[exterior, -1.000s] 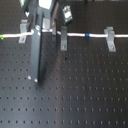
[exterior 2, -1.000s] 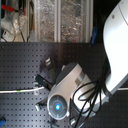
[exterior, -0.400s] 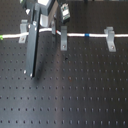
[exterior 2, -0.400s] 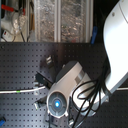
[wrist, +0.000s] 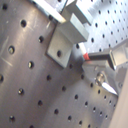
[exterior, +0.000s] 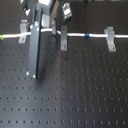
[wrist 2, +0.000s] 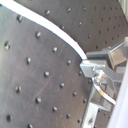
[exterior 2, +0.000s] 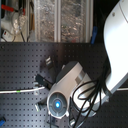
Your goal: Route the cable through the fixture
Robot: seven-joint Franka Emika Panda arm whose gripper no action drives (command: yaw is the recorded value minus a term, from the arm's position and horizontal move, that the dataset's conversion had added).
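Observation:
The white cable (exterior: 75, 35) runs across the far part of the black perforated board, with its blue band (exterior: 87, 35) right of the middle and its green band (exterior: 1, 37) at the first exterior view's left edge. Three grey fixture clips stand along it: left (exterior: 22, 31), middle (exterior: 63, 40) and right (exterior: 110, 40). My gripper (exterior: 51, 31) reaches down from above onto the cable between the left and middle clips. In the second wrist view the cable (wrist 2: 50, 30) runs straight into the closed fingers (wrist 2: 97, 75). The first wrist view shows a clip (wrist: 62, 42) close beside the fingertips (wrist: 102, 79).
The second exterior view shows the white arm (exterior 2: 117, 45), its round wrist joint with a blue light (exterior 2: 57, 104), two clips (exterior 2: 48, 61) (exterior 2: 40, 78), and the cable (exterior 2: 22, 91) trailing toward the second exterior view's left. Cluttered shelves (exterior 2: 47, 20) stand behind the board.
The arm has shifted very slightly toward the first exterior view's left. The cable and the clips lie as before.

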